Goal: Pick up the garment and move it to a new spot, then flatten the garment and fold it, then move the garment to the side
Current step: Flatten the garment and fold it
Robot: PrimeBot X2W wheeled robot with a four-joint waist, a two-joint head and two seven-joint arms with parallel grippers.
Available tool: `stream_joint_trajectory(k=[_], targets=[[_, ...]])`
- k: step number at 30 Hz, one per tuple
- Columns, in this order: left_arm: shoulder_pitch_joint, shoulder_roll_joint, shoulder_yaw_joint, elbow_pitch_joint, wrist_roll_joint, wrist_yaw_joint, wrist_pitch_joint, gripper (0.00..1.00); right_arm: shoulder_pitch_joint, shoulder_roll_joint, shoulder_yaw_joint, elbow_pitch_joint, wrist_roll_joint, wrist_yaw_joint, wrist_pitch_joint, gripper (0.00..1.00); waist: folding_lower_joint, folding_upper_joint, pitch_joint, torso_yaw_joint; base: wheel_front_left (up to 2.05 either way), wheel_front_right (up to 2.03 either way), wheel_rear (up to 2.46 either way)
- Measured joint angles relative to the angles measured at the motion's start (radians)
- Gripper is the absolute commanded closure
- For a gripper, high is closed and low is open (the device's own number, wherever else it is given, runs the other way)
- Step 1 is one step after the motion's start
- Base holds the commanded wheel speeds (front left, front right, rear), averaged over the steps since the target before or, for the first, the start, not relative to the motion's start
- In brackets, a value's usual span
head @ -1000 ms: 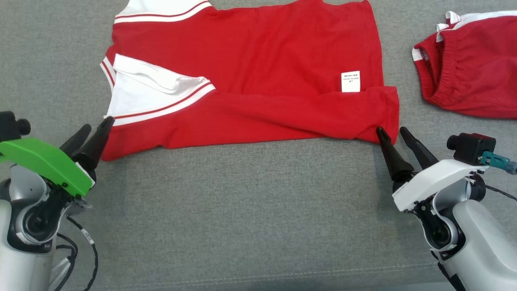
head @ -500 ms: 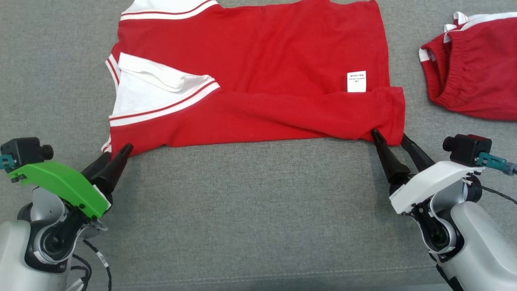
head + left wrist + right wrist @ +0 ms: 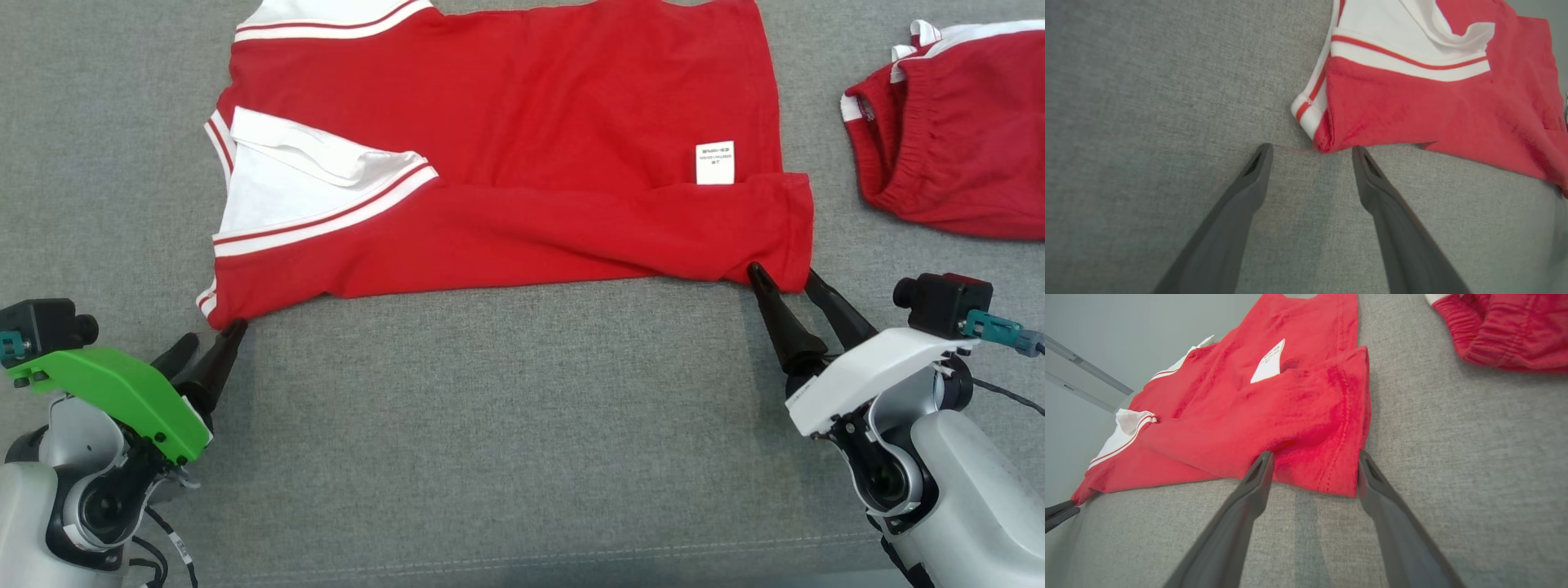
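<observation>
A red garment (image 3: 522, 147) with a white striped sleeve (image 3: 277, 184) and a white label lies spread and partly folded on the grey cloth surface (image 3: 506, 433). My left gripper (image 3: 214, 333) is open just short of the garment's near left corner (image 3: 1323, 143), its fingertips (image 3: 1357, 151) apart from the cloth. My right gripper (image 3: 784, 273) is open at the near right corner, and the hem (image 3: 1331, 473) lies between its two fingers (image 3: 1267, 457). Neither gripper has closed on the cloth.
A second red piece with an elastic waistband and white trim (image 3: 955, 139) lies bunched at the far right, apart from the garment. In the right wrist view it is at the top right (image 3: 1506, 330). Bare grey cloth runs along the near side.
My left gripper has drawn back from beside the white sleeve to the garment's near left corner. The right gripper has barely moved at the near right corner. Both stayed open.
</observation>
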Motion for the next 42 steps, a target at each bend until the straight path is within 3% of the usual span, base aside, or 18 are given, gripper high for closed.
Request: stream_joint_trajectory(k=[22, 23, 26, 27, 29, 42], targets=[[-0.02, -0.039, 0.032, 0.007, -0.058, 0.004, -0.016, 0.02, 0.0, -0.001, 0.006, -0.008, 0.0, -0.009, 0.01, 0.0, 0.0, 0.0, 0.0, -0.013, 0.0, 0.0, 0.0], [-0.02, -0.039, 0.03, 0.008, -0.058, 0.004, -0.016, 0.09, 0.0, -0.001, 0.006, -0.009, 0.0, -0.009, 0.012, 0.0, 0.0, 0.0, -0.001, -0.013, 0.0, 0.0, 0.0], [-0.022, -0.044, 0.021, 0.015, -0.058, 0.004, -0.016, 0.6, 0.0, -0.001, 0.006, -0.009, 0.0, -0.009, 0.018, 0.0, 0.0, 0.0, -0.002, -0.013, 0.0, 0.0, 0.0], [-0.025, -0.047, 0.016, 0.018, -0.058, 0.004, -0.016, 0.69, 0.0, -0.002, 0.007, -0.009, 0.0, -0.009, 0.019, 0.0, 0.0, 0.0, -0.002, -0.013, 0.0, 0.0, 0.0], [-0.034, -0.052, 0.008, 0.026, -0.054, 0.004, -0.016, 1.0, 0.0, -0.003, 0.009, -0.009, 0.0, -0.009, 0.021, 0.0, 0.0, 0.0, -0.003, -0.014, 0.0, 0.0, 0.0], [-0.061, -0.048, 0.014, 0.038, -0.051, -0.009, -0.026, 1.0, 0.0, -0.003, 0.016, -0.006, 0.01, -0.009, 0.035, 0.03, 0.0, 0.0, -0.011, -0.015, 0.0, 0.0, 0.0]])
